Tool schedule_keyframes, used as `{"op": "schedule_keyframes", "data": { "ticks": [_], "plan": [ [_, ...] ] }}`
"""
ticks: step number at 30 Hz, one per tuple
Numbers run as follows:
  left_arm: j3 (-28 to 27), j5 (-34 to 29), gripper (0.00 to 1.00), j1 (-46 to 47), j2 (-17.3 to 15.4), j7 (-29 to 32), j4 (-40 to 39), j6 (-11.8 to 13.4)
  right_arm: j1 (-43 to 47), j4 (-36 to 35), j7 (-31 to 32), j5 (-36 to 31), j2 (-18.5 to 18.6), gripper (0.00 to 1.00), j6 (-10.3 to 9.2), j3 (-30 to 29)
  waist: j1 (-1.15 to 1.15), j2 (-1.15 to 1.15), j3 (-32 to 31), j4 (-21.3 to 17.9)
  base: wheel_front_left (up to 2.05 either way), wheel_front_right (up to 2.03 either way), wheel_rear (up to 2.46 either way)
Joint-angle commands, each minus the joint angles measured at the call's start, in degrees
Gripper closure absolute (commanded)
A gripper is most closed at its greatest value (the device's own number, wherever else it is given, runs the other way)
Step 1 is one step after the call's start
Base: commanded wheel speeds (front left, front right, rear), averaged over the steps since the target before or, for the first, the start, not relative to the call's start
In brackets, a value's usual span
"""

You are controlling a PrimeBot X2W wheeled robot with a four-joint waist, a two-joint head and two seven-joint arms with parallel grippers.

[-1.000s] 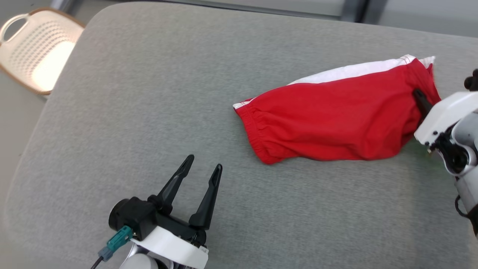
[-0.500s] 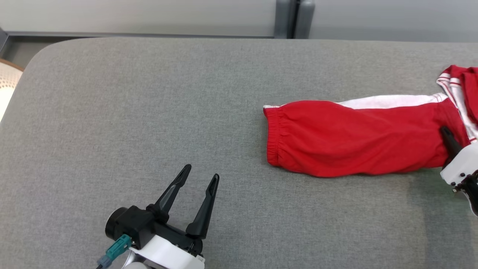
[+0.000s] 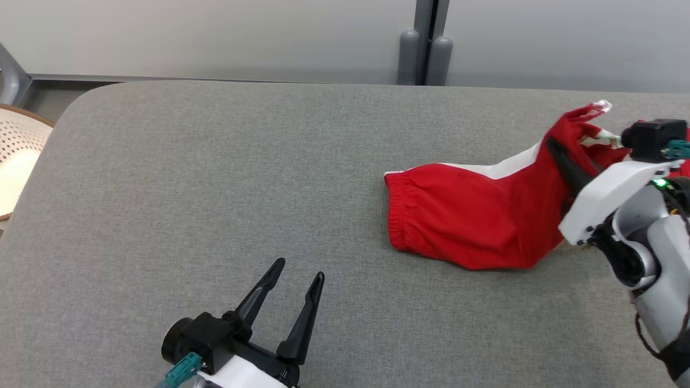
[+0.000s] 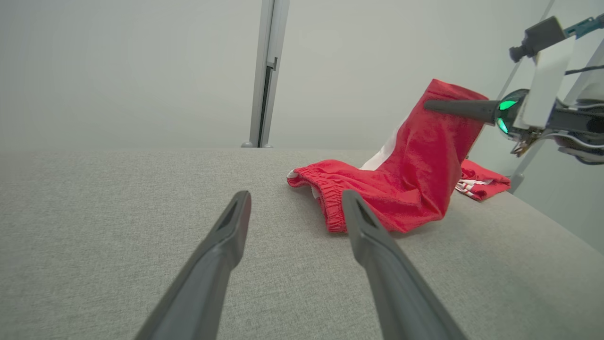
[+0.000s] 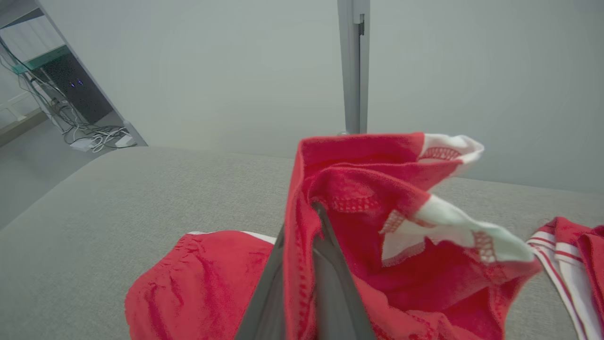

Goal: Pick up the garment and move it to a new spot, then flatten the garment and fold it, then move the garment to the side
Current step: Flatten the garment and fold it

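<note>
Head view looks down on a broad grey table (image 3: 215, 161) covered in fine woven fabric, with rounded corners. On its right half lies a soft red knit garment (image 3: 463, 215) with a white side panel and a gathered elastic hem at its left end. That end rests flat on the weave, while the right end rises off the surface in a crumpled peak.

The right gripper (image 3: 552, 144), two long dark matte fingers on a glossy white wrist, has its jaws pressed together on a fold of red cloth near that peak. In the right wrist view a layer of the fabric runs down between the fingers, and zigzag-stitched white seam ends flop to one side. The left gripper (image 3: 299, 269) hovers close to the robot, well apart from the garment, its tapered jaws spread with nothing between them.

A cream perforated plastic basket (image 3: 16, 156) with a brown rim is cut off by the left edge. Two rounded grey posts (image 3: 426, 56) stand against the pale wall behind. Just beyond the held end lies a bunch of red cloth with white stripes (image 5: 571, 255). The right arm hides most of it in the head view, and it is separate from the held garment.
</note>
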State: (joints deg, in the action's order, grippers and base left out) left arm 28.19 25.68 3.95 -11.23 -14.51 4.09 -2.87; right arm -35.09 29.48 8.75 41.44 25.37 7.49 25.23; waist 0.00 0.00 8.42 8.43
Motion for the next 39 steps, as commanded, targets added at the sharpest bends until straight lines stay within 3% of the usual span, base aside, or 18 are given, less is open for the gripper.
{"op": "schedule_keyframes", "data": {
  "ticks": [1,12,13,14,20,24,28,32,37,38,39],
  "plan": [
    [0.1,0.2,0.00,-0.3,0.1,0.1,0.0,0.3,-0.7,-1.4,1.7,-1.2,-1.5,1.00,-0.02,1.4,0.00,0.00,-0.5,1.1,0.00,0.00,0.00],
    [1.7,0.7,0.00,-0.4,1.1,0.1,1.1,-0.3,-2.1,1.4,9.3,-2.8,-10.6,1.00,-0.02,10.2,0.00,0.00,-0.9,5.8,0.00,0.00,0.00],
    [1.8,0.8,0.00,-0.4,1.1,0.1,1.2,-0.3,-2.3,2.2,9.4,-3.2,-11.3,0.60,-0.01,10.6,0.00,0.00,-0.9,6.0,0.00,0.00,0.00],
    [1.8,0.8,0.00,-0.3,1.2,0.1,1.2,-0.3,-2.5,2.6,9.0,-3.3,-12.1,0.00,-0.01,11.1,0.00,0.00,-0.8,6.2,0.00,0.00,0.00],
    [1.6,1.0,0.00,-0.5,1.4,-0.1,1.4,0.0,-1.9,0.6,5.0,0.3,-14.1,0.00,-0.02,11.0,0.00,0.00,-0.7,6.1,0.00,0.00,0.00],
    [0.7,1.0,0.00,-1.1,1.3,-0.3,1.2,0.5,-0.2,-5.2,0.7,2.1,-10.9,0.00,-0.02,9.4,0.00,0.00,-1.5,4.3,0.00,0.00,0.00],
    [-0.7,0.4,0.00,-1.6,1.3,-0.6,0.2,1.2,3.2,-7.4,-4.5,-2.8,-5.6,0.00,-0.01,3.8,0.00,0.00,-2.7,1.8,0.00,0.00,0.00],
    [-3.8,-0.7,0.00,-2.8,1.8,-0.7,-1.6,2.4,8.7,-6.9,-8.3,-9.9,-2.8,0.00,-0.01,-1.8,0.00,0.00,-3.5,-0.8,0.00,0.00,0.00],
    [-8.0,-4.3,0.00,-5.2,3.4,-0.7,-3.6,2.7,16.6,-6.8,-12.5,-15.0,-5.1,0.00,-0.01,-6.1,0.00,0.00,-4.2,-1.8,0.00,0.00,0.00],
    [-8.5,-4.9,0.00,-5.6,3.8,-0.7,-3.8,2.4,17.8,-6.8,-13.0,-15.7,-5.8,0.12,-0.01,-6.6,0.00,0.00,-4.2,-1.8,0.00,0.00,0.00],
    [-9.0,-5.6,0.00,-6.1,4.2,-0.7,-4.0,2.1,18.7,-6.8,-13.4,-16.3,-6.4,0.38,-0.01,-7.1,0.00,0.00,-4.2,-1.6,0.00,0.00,0.00]
  ]
}}
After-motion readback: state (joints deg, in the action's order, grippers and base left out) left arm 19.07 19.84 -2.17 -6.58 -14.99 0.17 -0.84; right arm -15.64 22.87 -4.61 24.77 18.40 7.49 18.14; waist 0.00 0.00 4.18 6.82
